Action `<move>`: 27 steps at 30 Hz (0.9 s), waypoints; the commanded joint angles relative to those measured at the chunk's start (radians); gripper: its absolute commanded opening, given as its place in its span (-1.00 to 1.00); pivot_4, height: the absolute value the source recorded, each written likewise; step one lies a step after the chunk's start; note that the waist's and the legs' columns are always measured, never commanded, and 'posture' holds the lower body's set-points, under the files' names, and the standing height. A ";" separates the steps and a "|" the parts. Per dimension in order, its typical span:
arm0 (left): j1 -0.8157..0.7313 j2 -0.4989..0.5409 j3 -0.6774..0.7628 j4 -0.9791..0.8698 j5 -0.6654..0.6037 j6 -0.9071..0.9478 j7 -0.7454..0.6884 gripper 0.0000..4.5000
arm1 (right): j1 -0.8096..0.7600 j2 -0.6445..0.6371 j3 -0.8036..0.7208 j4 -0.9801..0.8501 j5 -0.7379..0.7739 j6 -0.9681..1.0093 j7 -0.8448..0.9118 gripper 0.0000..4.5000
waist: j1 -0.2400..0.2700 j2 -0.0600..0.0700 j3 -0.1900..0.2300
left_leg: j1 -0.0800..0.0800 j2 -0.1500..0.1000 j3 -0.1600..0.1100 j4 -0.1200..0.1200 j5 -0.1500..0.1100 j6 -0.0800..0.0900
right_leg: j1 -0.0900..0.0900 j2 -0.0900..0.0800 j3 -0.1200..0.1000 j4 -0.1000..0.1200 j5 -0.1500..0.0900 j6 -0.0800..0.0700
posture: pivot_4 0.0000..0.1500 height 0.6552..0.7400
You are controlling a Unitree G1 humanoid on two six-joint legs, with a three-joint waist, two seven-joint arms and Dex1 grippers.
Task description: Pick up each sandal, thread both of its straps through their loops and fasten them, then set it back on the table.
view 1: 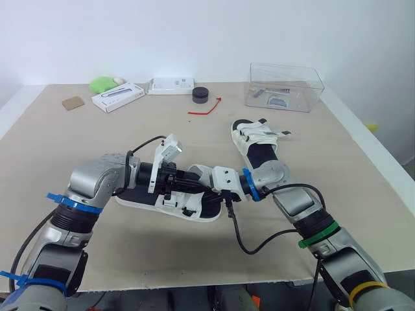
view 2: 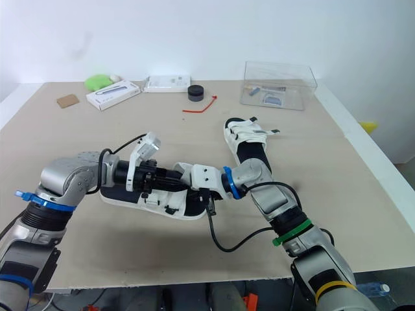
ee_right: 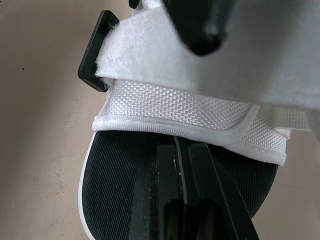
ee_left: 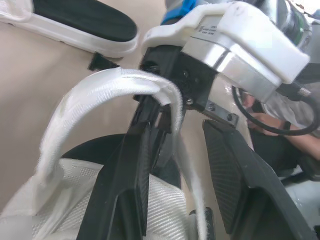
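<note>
Nearest you, one sandal (view 1: 206, 208) lies flat on the worktop (view 1: 337, 168), with both tools meeting over its right end. Your left tool (view 1: 170, 186) reaches in from the left with its fingers (ee_left: 125, 190) standing apart. A white strap (ee_left: 107, 82) arches up off the sandal and bends over one of them. Your right tool (ee_right: 181, 150) comes in from the right, fingers pressed together, tips at the edge of the white upper. You cannot tell whether they pinch any fabric. A black loop (ee_right: 92, 55) sits at the strap's end by the sole. Beyond, the second sandal (view 1: 256, 146) lies just beside your right forearm. Farthest back are a red tie (view 1: 206, 109), a black disc (view 1: 200, 95), a clear box (view 1: 285, 87) and two white boxes (view 1: 117, 97).
</note>
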 commanded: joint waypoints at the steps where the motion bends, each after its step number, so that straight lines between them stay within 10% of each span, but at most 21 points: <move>1: -0.030 0.002 -0.010 0.007 0.002 0.011 -0.017 -0.56 | 0.024 -0.013 0.033 0.055 -0.053 0.021 -0.008 -1.00 | 0.000 0.000 0.000 | 0.000 0.000 0.000 0.000 0.000 0.000 | 0.000 0.000 0.000 0.000 0.000 0.000 | 1.00 1.00; 4: -0.030 0.011 -0.015 0.007 0.016 -0.007 -0.031 -0.98 | 0.030 -0.016 0.033 0.049 -0.053 0.023 -0.009 -1.00 | 0.000 0.000 0.000 | 0.000 0.000 0.000 0.000 0.000 0.000 | 0.000 0.000 0.000 0.000 0.000 0.000 | 1.00 1.00; 27: 0.129 0.100 -0.017 -0.105 0.096 -0.210 -0.069 -0.98 | 0.027 -0.023 0.035 0.052 -0.055 0.015 0.001 -1.00 | -0.001 0.000 0.000 | 0.000 0.000 0.000 0.000 0.000 0.000 | 0.000 0.000 0.000 0.000 0.000 0.000 | 1.00 1.00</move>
